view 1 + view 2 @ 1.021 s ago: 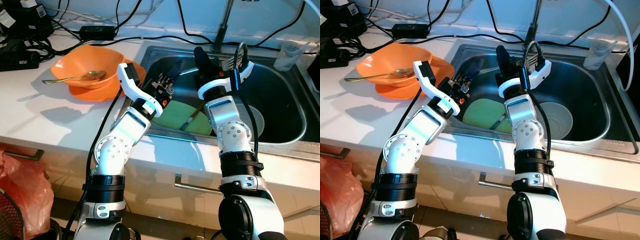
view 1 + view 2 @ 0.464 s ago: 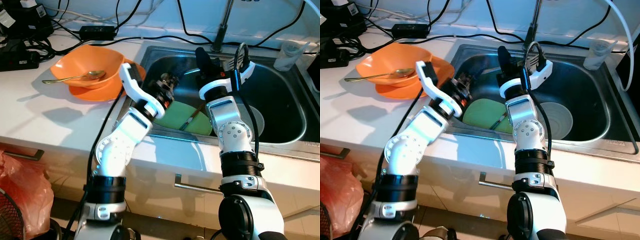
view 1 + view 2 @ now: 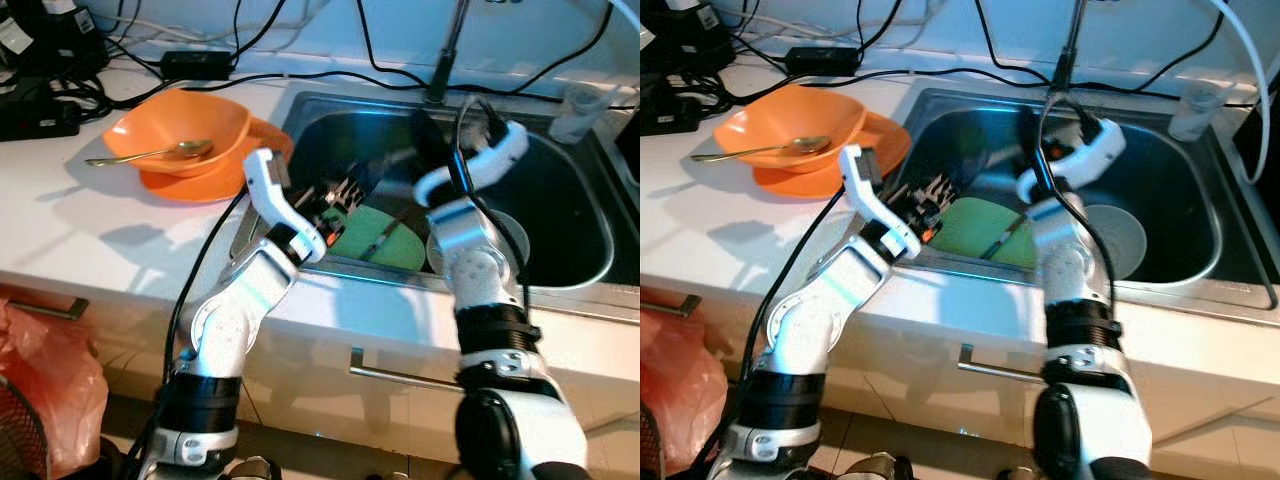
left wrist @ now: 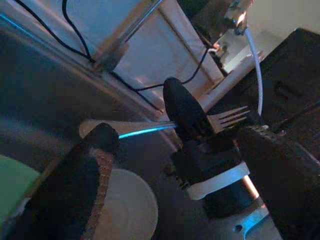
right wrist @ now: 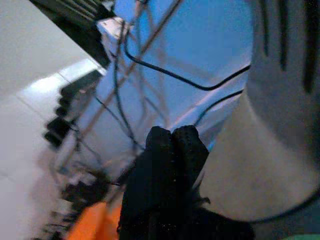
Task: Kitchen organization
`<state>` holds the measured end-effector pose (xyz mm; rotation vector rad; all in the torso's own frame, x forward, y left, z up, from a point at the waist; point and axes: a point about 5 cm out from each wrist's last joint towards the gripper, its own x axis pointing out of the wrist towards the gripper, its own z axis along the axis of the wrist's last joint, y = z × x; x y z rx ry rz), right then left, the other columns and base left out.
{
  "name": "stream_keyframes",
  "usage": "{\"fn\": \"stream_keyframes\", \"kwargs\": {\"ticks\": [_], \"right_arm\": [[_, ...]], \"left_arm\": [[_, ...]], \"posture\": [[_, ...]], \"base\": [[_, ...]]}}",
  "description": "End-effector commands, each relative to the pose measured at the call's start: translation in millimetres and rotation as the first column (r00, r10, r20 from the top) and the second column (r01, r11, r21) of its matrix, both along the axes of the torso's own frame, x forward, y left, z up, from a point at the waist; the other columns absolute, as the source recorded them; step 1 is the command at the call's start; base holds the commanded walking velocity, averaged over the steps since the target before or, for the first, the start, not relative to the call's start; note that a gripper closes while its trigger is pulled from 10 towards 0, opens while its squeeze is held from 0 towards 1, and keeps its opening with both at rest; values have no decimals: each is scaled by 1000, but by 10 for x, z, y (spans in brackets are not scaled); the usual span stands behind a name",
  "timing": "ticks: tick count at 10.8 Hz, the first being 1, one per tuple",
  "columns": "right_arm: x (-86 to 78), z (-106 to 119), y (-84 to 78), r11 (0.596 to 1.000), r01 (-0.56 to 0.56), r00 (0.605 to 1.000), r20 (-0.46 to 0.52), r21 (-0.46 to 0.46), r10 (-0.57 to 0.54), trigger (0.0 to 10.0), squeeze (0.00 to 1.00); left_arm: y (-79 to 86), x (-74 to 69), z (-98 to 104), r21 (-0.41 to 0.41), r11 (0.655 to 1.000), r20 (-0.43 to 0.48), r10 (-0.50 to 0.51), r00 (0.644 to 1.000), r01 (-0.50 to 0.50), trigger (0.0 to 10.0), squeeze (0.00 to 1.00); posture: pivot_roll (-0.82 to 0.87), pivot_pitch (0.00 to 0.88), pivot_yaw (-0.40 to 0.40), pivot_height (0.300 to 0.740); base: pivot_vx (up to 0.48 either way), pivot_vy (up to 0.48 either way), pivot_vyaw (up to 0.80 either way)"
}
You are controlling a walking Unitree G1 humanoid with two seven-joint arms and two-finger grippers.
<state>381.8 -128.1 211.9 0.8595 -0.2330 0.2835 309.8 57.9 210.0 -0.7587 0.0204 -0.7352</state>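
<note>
One fork (image 4: 227, 119) is clamped between the right gripper's (image 4: 192, 120) pressed-together fingers, tines sticking out, above the sink (image 3: 560, 235). Inside the sink lie one green plate (image 3: 385, 240) and one white plate (image 3: 515, 240). The left gripper (image 3: 340, 195), fingers spread wide and holding nothing, hovers over the sink's left edge. Left of the sink sit an orange bowl and plate with one spoon (image 3: 150, 155).

– Where can we pass in the sink (image 3: 590, 235)?

– Both our arms crowd its left half and middle, above a green and a white plate (image 3: 385, 240). The right end stays open.

– And the counter (image 3: 70, 215)?

– An orange bowl, an orange plate and cables (image 3: 60, 95) block the back; the front lies bare.
</note>
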Motion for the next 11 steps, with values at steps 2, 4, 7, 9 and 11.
{"fn": "stream_keyframes", "kwargs": {"ticks": [2, 4, 7, 9, 11], "right_arm": [[6, -91, -133, 960, 74, 997, 19, -270, -71, 0, 0], [-8, -318, -200, 830, 92, 993, -8, -551, -115, 9882, 0], [-22, -571, -185, 727, 34, 990, -74, -686, -116, 10000, 745], [-29, -649, -147, 717, 9, 990, -96, -697, -106, 10000, 1000], [-38, -671, -107, 722, -8, 991, -102, -692, -87, 10000, 1000]], "left_arm": [[17, -83, -14, 76, 997, 52, -8, 999, 4, 10000, 1000], [68, -112, -88, 196, 979, 102, 29, 994, -48, 10000, 1000], [93, -133, -143, 257, 963, 118, 57, 991, -85, 10000, 24], [91, -135, -151, 277, 956, 132, 63, 989, -98, 10000, 0], [85, -134, -154, 283, 954, 135, 61, 989, -97, 10000, 0]], "posture": [[13, 90, -29, 740], [18, 89, -31, 740], [20, 88, -34, 740], [20, 87, -33, 740], [18, 86, -32, 740]], "base": [[0, 0, 0], [0, 0, 0], [0, 0, 0], [0, 0, 0], [0, 0, 0]]}}
